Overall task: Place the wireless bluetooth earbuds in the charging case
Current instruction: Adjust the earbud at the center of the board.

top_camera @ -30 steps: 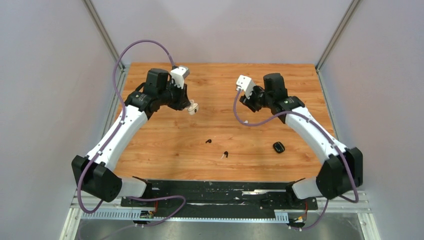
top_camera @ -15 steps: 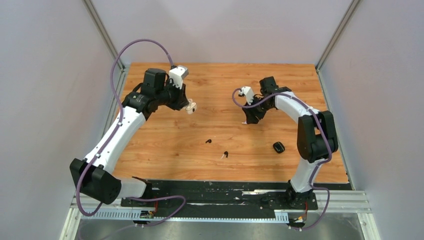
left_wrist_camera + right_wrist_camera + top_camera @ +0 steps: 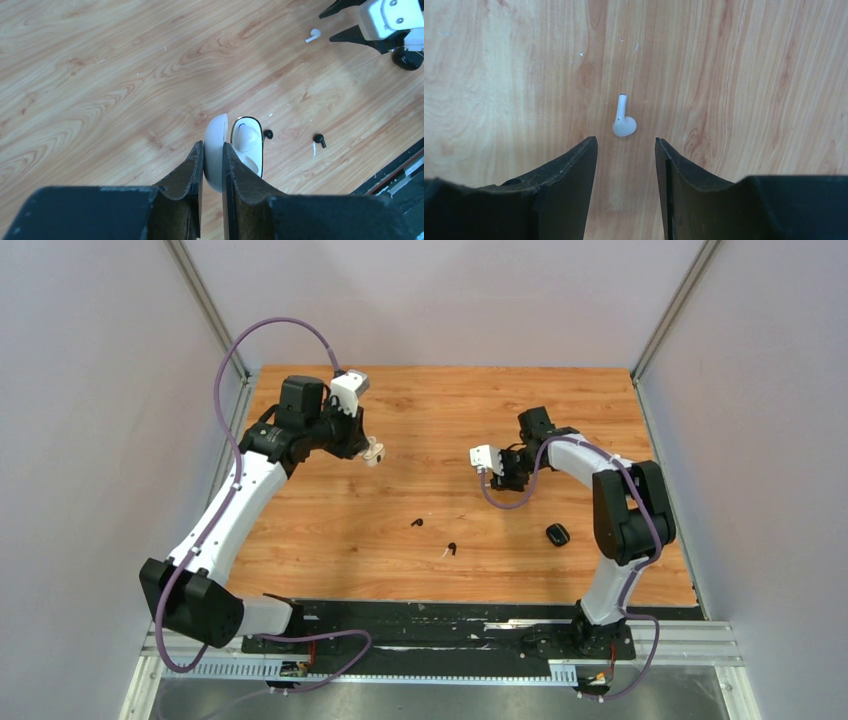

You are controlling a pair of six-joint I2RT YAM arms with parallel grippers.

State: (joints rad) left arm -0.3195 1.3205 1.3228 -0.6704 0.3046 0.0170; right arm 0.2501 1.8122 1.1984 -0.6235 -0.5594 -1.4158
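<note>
While the left gripper [image 3: 212,152] stays out wide, it is clenched on the lid of the open white case [image 3: 216,129], held above the table [image 3: 320,540]. One white earbud [image 3: 246,138] sits inside it. The right gripper [image 3: 625,142] hangs spread, grasping nothing. A second white earbud [image 3: 624,121] lies flat just beyond its tips, in line with the gap. Nearer the bases lie a black earbud [image 3: 417,523], another black earbud [image 3: 452,547], and off right a black case [image 3: 557,534].
</note>
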